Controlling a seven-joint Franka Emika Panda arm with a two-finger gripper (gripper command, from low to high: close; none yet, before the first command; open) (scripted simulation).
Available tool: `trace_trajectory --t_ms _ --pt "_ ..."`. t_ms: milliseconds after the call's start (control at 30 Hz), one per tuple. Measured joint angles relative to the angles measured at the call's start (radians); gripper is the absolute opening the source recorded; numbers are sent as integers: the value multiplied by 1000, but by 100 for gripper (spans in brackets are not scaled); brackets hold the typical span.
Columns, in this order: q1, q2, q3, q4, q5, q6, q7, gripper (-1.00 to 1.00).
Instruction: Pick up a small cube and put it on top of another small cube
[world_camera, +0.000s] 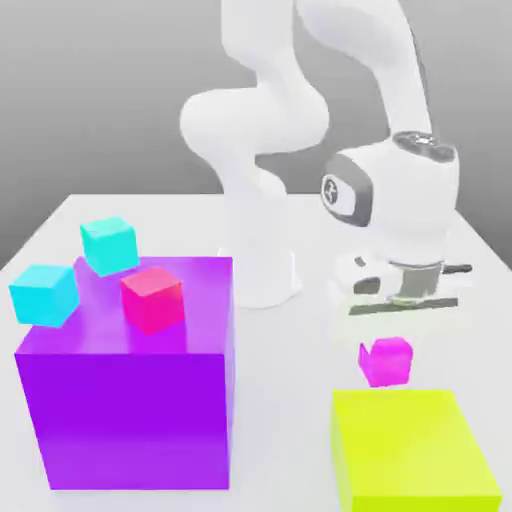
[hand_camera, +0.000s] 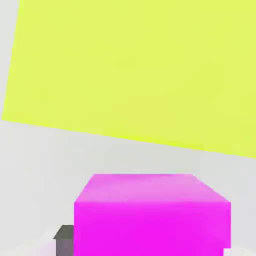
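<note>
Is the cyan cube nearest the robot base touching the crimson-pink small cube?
No, a strip of purple block shows between that cyan cube and the crimson-pink cube.

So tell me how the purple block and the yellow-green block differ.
The purple block stands taller than the yellow-green block. Three small cubes lie on top of the purple block, while the yellow-green block's top is bare. The purple block is toward the exterior view's left, the yellow-green block toward its right. Both are plain, flat-sided, single-coloured blocks far bigger than the small cubes.
</note>
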Motion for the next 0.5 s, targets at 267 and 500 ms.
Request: trace_trajectory --t_ms 267,500 --pt "-176 -186 -147 161 -5 -348 54 -100" --pt "-337 -341 -265 289 -27 -628 117 -100"
